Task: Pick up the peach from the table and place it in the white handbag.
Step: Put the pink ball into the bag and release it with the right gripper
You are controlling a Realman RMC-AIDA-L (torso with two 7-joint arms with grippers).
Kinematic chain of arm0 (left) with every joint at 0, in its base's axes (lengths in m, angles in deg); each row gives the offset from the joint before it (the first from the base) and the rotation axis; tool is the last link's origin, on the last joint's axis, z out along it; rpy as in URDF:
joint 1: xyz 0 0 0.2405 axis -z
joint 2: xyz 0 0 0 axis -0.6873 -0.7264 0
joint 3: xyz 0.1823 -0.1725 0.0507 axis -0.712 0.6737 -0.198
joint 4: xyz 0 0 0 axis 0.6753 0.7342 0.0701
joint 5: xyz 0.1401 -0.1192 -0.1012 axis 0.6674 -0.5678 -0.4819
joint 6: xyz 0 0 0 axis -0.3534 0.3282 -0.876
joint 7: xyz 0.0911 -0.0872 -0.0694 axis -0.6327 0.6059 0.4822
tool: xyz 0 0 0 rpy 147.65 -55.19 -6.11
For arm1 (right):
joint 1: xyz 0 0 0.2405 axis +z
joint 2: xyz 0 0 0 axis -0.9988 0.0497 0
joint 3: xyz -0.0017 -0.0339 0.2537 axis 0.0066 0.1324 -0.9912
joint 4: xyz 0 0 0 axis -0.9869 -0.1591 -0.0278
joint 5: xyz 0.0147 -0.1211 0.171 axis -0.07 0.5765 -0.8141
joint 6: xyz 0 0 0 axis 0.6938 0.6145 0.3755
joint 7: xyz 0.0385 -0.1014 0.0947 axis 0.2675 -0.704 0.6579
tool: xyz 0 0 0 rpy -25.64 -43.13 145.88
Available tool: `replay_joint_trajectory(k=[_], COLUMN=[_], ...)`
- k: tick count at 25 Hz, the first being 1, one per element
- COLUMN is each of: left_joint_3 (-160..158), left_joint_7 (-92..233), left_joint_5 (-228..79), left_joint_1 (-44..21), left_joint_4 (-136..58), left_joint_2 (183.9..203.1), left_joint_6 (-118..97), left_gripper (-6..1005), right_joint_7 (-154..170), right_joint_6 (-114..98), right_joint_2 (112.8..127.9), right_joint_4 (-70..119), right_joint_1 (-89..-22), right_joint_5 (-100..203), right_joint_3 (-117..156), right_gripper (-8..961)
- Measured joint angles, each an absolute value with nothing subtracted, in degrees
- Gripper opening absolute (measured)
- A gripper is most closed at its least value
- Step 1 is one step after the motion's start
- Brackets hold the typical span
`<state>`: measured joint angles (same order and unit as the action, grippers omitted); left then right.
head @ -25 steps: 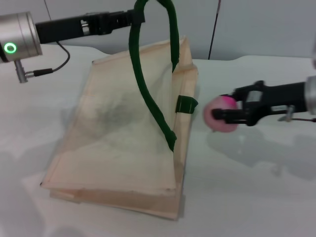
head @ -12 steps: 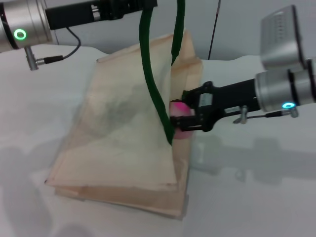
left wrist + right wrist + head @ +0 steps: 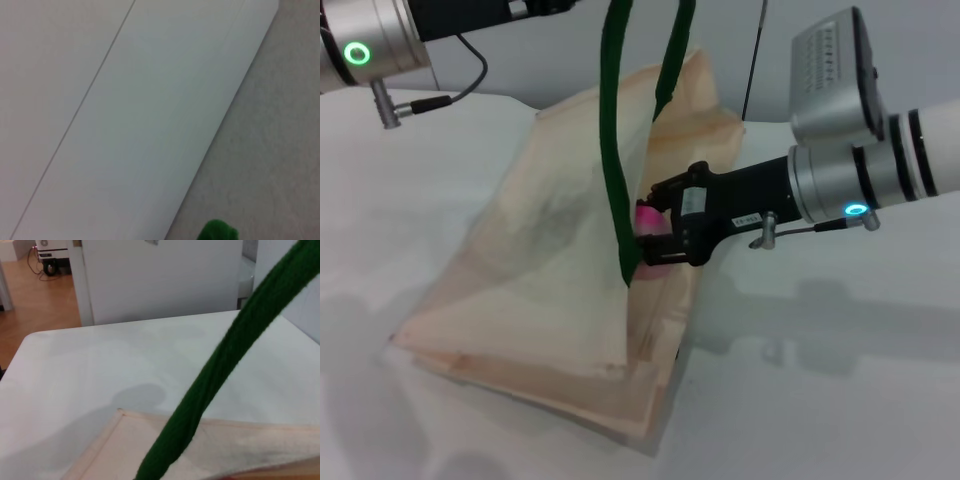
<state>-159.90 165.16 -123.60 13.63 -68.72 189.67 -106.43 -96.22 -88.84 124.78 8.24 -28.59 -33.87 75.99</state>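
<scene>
The white handbag point(image 3: 540, 260) lies tilted on the table, its mouth facing my right arm. Its dark green handle point(image 3: 615, 150) is pulled taut upward, out of the top of the head view. My left gripper point(image 3: 560, 6) is at that top edge, holding the handle up; a green bit point(image 3: 217, 232) shows in the left wrist view. My right gripper point(image 3: 658, 235) is shut on the pink peach point(image 3: 647, 216) and sits in the bag's mouth, just behind the handle. The right wrist view shows the handle point(image 3: 225, 355) crossing over the bag's cream edge point(image 3: 150, 440).
The white table point(image 3: 840, 380) stretches to the right and front of the bag. A thin dark cable point(image 3: 753, 60) hangs against the wall behind. A black cable point(image 3: 440, 100) dangles from my left arm at the back left.
My right gripper carried the peach leftward from open table into the bag's mouth. The left arm lifted the handle higher and the bag's open side rose and shifted.
</scene>
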Motion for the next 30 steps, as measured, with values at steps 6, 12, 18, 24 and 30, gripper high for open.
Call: replay_joint_trajectory(k=[6, 12, 18, 24, 30], left_joint_3=[-159.91, -159.90, -159.91, -159.91, -159.91], left_joint_7=[165.20, 165.20, 165.20, 165.04, 164.78], left_joint_5=[-125.53, -125.70, -125.76, -126.85, -127.20], left_joint_1=[12.83, 12.37, 11.77, 10.66, 9.87], left_joint_4=[-68.72, -68.72, -68.75, -69.11, -69.15], left_joint_2=[189.41, 189.26, 189.16, 189.06, 188.88], left_joint_6=[-107.44, -107.55, -107.32, -107.02, -105.81], left_gripper=[120, 121, 121, 121, 121], right_joint_7=[-96.22, -96.22, -96.07, -95.18, -90.93], right_joint_6=[-87.32, -87.33, -88.00, -88.04, -87.27], right_joint_2=[124.78, 124.57, 124.37, 124.23, 123.75], right_joint_4=[7.96, 7.76, 7.72, 5.07, -2.04], right_joint_1=[-28.82, -28.91, -28.89, -30.72, -35.72], right_joint_5=[-38.03, -38.42, -38.11, -38.40, -38.02], right_joint_3=[79.67, 79.87, 80.34, 79.77, 79.69], right_gripper=[455, 454, 461, 552, 859])
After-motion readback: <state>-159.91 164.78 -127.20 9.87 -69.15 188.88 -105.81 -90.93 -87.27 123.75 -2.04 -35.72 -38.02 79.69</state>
